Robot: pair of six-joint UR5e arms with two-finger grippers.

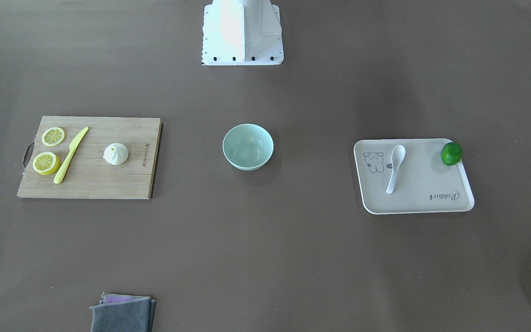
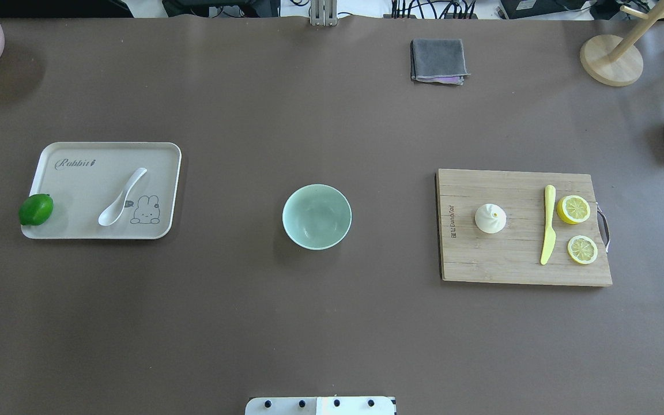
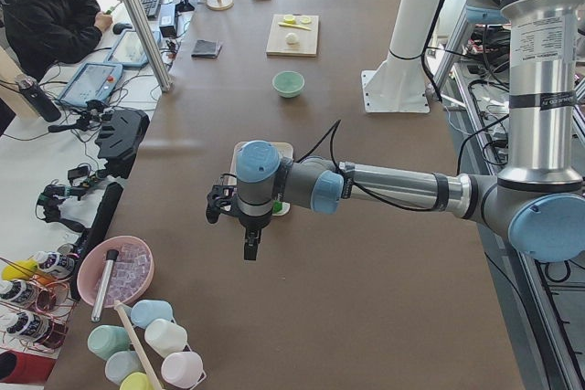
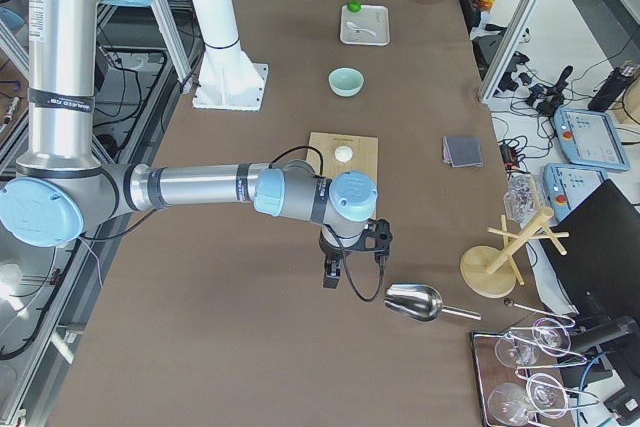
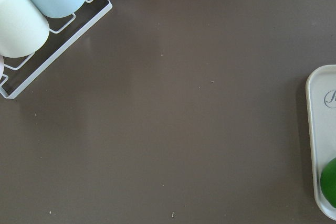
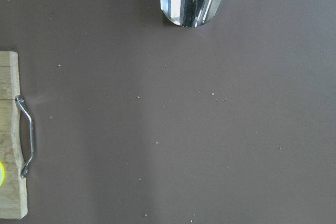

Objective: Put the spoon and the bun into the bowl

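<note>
Spoon (image 2: 121, 197) lies on beige tray (image 2: 78, 190), lime (image 2: 36, 209) at the tray's corner. Bun (image 2: 490, 218) sits on wooden cutting board (image 2: 482, 259), near the yellow-green knife (image 2: 548, 232) and two lemon halves (image 2: 573, 209). Bowl (image 2: 316, 216) stands upright on the surface (image 2: 332, 323) between tray and board, well apart from both. Left fingers (image 3: 249, 246) hang above the surface by the tray's end. Right fingers (image 4: 331, 275) hang near the metal scoop (image 4: 413, 301). Cannot tell whether either pair is apart or together.

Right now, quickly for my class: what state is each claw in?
Left claw: cannot be told, shown only in a side view.
Right claw: cannot be told, same reason.
</note>
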